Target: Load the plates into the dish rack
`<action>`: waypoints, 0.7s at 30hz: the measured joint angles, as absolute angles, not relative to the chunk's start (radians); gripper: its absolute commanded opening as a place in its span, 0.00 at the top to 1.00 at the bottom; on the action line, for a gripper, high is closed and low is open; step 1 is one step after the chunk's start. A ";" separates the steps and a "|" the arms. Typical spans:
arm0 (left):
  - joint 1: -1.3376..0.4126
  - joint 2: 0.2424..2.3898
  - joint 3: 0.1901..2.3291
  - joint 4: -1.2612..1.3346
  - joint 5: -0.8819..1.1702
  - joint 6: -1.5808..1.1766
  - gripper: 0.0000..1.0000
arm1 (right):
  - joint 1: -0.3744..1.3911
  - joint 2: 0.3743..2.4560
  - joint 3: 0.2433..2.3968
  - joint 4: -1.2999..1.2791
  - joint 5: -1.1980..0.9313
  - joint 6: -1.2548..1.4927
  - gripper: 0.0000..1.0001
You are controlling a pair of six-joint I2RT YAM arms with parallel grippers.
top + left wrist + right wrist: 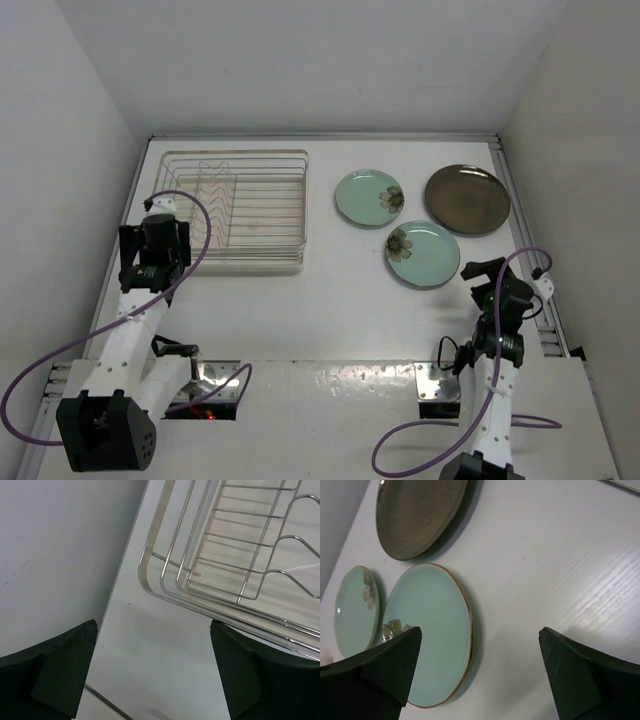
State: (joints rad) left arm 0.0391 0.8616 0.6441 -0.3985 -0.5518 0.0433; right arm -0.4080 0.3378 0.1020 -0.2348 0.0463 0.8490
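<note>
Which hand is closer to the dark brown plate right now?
Right. The right hand is just on the near side of the dark brown plate; the left hand is far across, by the dish rack's left edge.

Both empty: left hand spread wide, right hand spread wide.

White table; plain white walls on three sides.

No legible text, label, brand, number or sign anywhere in these views.
</note>
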 measured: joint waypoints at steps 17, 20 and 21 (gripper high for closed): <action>-0.021 0.961 0.918 -0.718 -0.159 0.450 0.00 | -0.429 1.100 0.617 -0.223 -0.394 0.653 0.19; -0.090 1.060 1.141 -0.852 -0.070 0.567 0.00 | -0.396 1.145 0.659 -0.154 -0.450 0.662 0.21; -0.114 1.095 1.221 -0.902 -0.048 0.598 0.00 | -0.363 1.180 0.697 -0.153 -0.454 0.654 0.23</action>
State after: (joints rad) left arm -0.1143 1.0954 1.2205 -0.9016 -0.0479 0.5980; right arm -0.3626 1.1797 0.6968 -0.1532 -0.4538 0.6540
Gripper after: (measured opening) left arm 0.997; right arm 0.800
